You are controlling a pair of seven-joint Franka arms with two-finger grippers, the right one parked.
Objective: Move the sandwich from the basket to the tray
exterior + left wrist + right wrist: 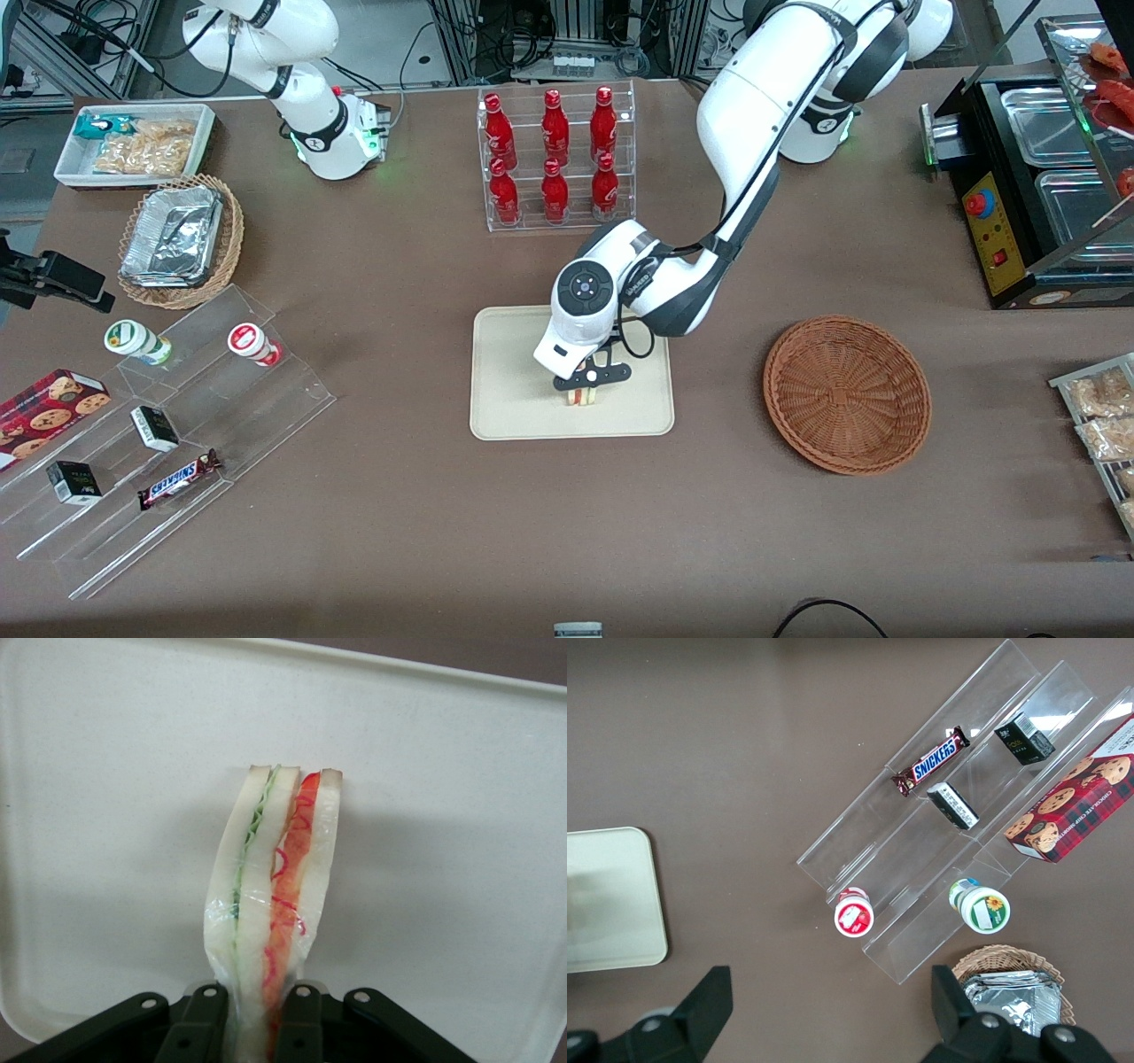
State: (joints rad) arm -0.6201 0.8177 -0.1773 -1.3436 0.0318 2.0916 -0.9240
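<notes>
Sandwich (275, 895): wrapped triangular wedge, green filling in one layer and red in the other, held edge-on over the tray with its cut face toward the wrist camera; in the front view only its lower end (582, 396) peeks out under the gripper.
Fingers (303, 1020): closed narrowly on the sandwich, one against each bread face, which looks like the reason the soft wedge bows a little between them.
Gripper (586, 383): pointing down over the middle of the tray, low, sandwich either touching or just above it; I cannot tell which.
Tray (514, 354): cream-beige, rounded corners, nothing on it but the sandwich and the arm's shadow.
Basket (847, 393): reddish-brown wicker, well apart from the tray toward the working arm's end of the surface, nothing in it, so the carry looks done.
Stage: judged as the set-down, with release not yet made.
Risk: standing on its narrow edge, the wedge may tip flat once freed.
Surroundings: rack of red bottles (556, 158) farther from the front camera than the tray.
</notes>
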